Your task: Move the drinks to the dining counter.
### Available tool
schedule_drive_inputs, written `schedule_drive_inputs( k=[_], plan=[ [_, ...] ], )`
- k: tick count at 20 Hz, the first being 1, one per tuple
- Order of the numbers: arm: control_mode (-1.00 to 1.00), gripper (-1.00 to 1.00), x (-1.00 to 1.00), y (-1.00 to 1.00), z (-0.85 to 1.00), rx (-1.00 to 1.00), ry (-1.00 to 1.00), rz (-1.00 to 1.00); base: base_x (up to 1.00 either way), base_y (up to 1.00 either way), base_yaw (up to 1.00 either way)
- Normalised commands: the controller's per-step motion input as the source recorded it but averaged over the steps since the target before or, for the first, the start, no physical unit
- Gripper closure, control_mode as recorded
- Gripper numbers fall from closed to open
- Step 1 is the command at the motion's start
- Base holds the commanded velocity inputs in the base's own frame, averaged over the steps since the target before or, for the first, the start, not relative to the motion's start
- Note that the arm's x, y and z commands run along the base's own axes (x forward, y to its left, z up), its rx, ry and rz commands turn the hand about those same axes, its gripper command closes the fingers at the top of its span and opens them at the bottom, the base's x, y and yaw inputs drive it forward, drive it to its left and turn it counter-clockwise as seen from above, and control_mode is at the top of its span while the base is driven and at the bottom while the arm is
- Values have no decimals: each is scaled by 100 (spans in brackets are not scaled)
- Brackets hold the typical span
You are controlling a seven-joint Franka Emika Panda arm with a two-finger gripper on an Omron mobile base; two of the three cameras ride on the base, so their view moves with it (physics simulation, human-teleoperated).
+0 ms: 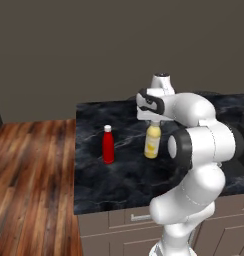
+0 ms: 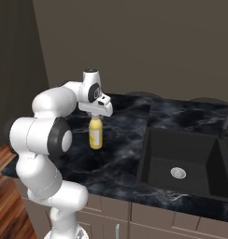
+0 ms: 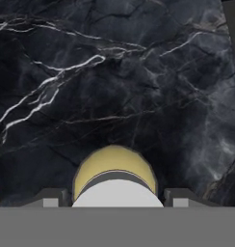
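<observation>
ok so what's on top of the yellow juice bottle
The claw sits straight over the yellow juice bottle, its fingers flanking the pale cap. The hand covers the cap in both base views, so contact can't be confirmed.

Plain taupe wall (image 1: 69, 45) behind; reddish wood plank floor (image 1: 29, 190) at left; black sink (image 2: 181, 163) set in worktop.

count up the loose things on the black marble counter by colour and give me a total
Red: 1, the red bottle with white cap
Yellow: 1, the yellow juice bottle with pale cap
Total: 2
</observation>
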Motion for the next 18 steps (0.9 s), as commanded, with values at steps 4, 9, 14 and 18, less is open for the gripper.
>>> schedule_drive_inputs(
  k=[4,9,14,18],
  plan=[
    [-100,100,6,0,-12,0,0,0,0,0,0],
    [-100,-100,0,6,-17,0,0,0,0,0,0],
    [-100,-100,0,0,0,0,0,0,0,0,0],
    [-100,-100,0,0,0,0,0,0,0,0,0]
  ],
)
